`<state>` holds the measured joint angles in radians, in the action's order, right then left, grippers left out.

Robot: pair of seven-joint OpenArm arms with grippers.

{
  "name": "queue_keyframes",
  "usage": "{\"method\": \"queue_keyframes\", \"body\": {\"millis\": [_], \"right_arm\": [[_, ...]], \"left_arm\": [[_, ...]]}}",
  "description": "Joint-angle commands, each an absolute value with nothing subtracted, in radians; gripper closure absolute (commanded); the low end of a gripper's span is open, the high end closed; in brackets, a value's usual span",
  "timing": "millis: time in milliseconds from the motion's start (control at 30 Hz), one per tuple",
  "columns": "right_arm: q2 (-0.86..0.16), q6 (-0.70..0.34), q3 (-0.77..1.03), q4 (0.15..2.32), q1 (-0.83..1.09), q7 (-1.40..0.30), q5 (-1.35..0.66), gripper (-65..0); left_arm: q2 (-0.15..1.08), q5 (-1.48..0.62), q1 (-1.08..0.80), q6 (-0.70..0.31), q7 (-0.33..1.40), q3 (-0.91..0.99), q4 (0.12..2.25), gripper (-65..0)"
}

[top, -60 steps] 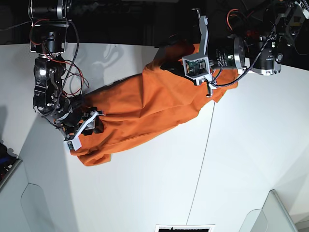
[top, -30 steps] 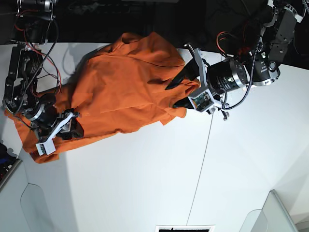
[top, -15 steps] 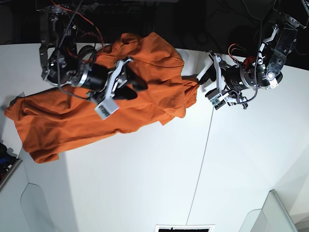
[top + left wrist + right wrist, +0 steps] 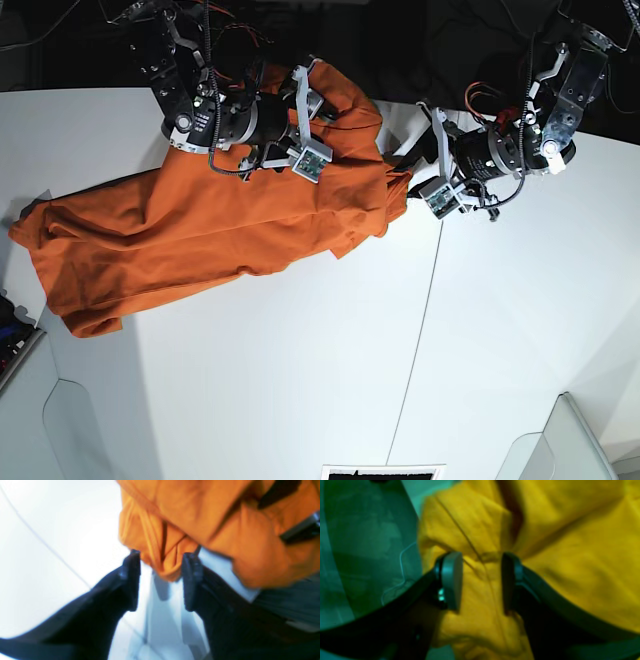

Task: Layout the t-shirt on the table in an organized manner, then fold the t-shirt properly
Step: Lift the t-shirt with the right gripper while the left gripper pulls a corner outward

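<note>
The orange t-shirt lies crumpled across the white table, from the left edge to just past the middle. My left gripper is at the shirt's right end. In the left wrist view the left gripper stands open, with a bunched fold of the t-shirt between its fingertips. My right gripper hovers over the shirt's far upper part. Seen from the right wrist, the right gripper is open over a seam of the t-shirt, which looks yellow there.
A thin dark seam runs down the table right of the shirt. Grey corner pieces sit at the lower left and lower right. Beyond the table's far edge it is dark, with cables and arm bases.
My right arm moved away from the shirt's left end and swung up and right to its far upper part. My left gripper eased onto the shirt's right end, its jaws narrowing.
</note>
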<state>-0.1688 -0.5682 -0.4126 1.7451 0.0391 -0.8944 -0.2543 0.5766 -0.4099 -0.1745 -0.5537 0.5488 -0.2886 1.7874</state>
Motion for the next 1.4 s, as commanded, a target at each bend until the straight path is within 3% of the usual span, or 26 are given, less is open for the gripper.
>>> {"method": "queue_keyframes", "body": {"millis": [0, 100, 167, 233, 267, 367, 533, 800, 1100, 1233, 1267, 1367], "right_arm": [[-0.169, -0.552, -0.41, 1.757, 0.028, -0.878, -0.25, -25.6], [-0.168, -0.542, -0.41, 1.757, 0.028, -0.864, -0.227, -21.6], [-0.168, -0.542, -0.41, 1.757, 0.026, -0.862, -0.224, -12.6], [-0.169, -0.542, -0.41, 1.757, 0.018, -0.855, -0.222, -3.9], [-0.169, -0.543, -0.41, 1.757, 0.012, -0.851, -0.215, 0.0], [-0.169, -0.543, -0.41, 1.758, -0.015, -0.852, -0.2, 0.0], [-0.171, -0.542, -0.41, 1.779, -0.041, -0.849, -0.202, 0.0], [-0.175, -0.543, -0.41, 1.851, -0.031, -0.873, -0.274, 0.0], [-0.191, -0.546, -0.41, 1.929, 0.048, -0.872, -0.337, 0.0], [-0.19, -0.546, -0.41, 1.928, 0.044, -0.867, -0.383, 0.0], [-0.189, -0.546, -0.41, 1.928, 0.044, -0.86, -0.386, -5.8], [-0.177, -0.546, -0.41, 1.928, 0.044, -0.842, -0.385, -30.1]], "left_arm": [[0.57, -0.41, -0.169, -0.554, 0.527, -0.283, 1.784, -20.1], [0.532, -0.397, -0.169, -0.554, 0.526, -0.283, 1.728, -15.9], [0.519, -0.373, -0.168, -0.554, 0.5, -0.283, 1.69, -10.2], [0.515, -0.345, -0.165, -0.554, 0.457, -0.283, 1.655, 0.0], [0.515, -0.334, -0.16, -0.554, 0.437, -0.283, 1.642, 0.0], [0.516, -0.29, -0.123, -0.547, 0.41, -0.283, 1.619, 0.0], [0.516, -0.239, 0.031, -0.427, 0.403, -0.283, 1.618, 0.0], [0.515, -0.196, 0.292, -0.395, 0.313, -0.283, 1.617, 0.0], [0.515, -0.194, 0.495, -0.394, 0.285, -0.283, 1.445, 0.0], [0.516, -0.242, 0.52, -0.489, 0.28, -0.283, 1.399, 0.0], [0.516, -0.271, 0.517, -0.511, 0.3, -0.283, 1.399, 0.0], [0.516, -0.385, 0.506, -0.536, 0.418, -0.283, 1.399, -18.0]]}}
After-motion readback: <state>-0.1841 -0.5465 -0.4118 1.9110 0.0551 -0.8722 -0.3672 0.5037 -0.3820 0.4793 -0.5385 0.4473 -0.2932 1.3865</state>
